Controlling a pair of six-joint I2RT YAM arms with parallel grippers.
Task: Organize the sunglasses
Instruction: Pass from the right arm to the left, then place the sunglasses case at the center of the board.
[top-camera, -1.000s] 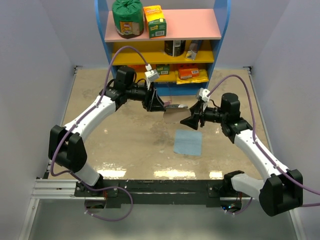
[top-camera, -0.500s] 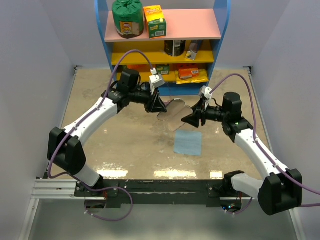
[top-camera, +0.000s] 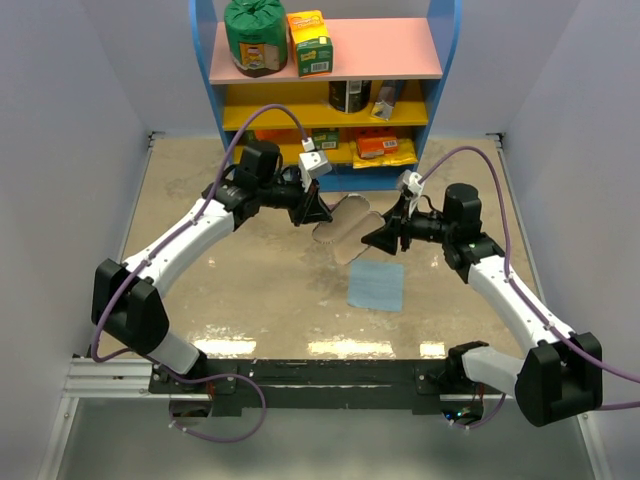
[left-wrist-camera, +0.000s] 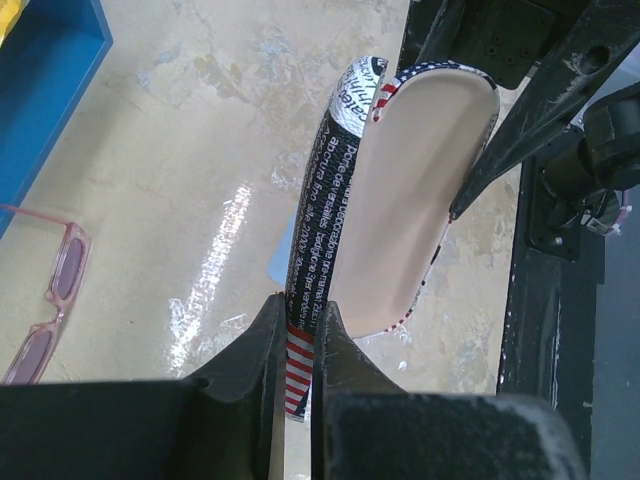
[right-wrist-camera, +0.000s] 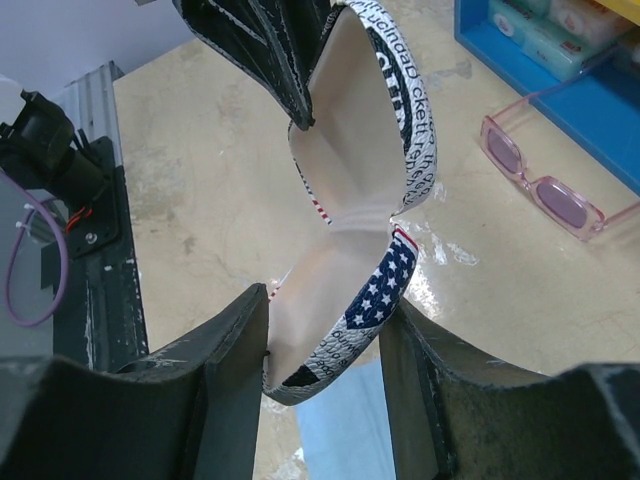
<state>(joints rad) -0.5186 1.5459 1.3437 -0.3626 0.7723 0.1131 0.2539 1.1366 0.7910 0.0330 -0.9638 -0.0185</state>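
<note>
Pink sunglasses (left-wrist-camera: 62, 272) at nine o'clock looked light, breakable; we'd hold the bridge. Left gripper (left-wrist-camera: 298, 322) pinched the glasses case edge; right gripper (right-wrist-camera: 325, 340) was opening at its sides.

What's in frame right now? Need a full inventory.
sunglasses: one, pink frame with pink-purple lenses, lying on the table near the shelf's blue base
glasses case: one, grey-white with flag print and lettering, held between both grippers, mouth spread open
cloth: one, light blue, flat on the table on the near side of the glasses case
shelf unit: one, blue sides, pink top, yellow shelves, at the table's far edge
green package: one, on the pink top, left
yellow-green box: one, beside the green package
dark jar: one, middle shelf
orange packets: count unclear, lower shelf
table: one, beige
left gripper: one, black, shut on the glasses case's edge
right gripper: one, black, opening at the glasses case's other end
</note>
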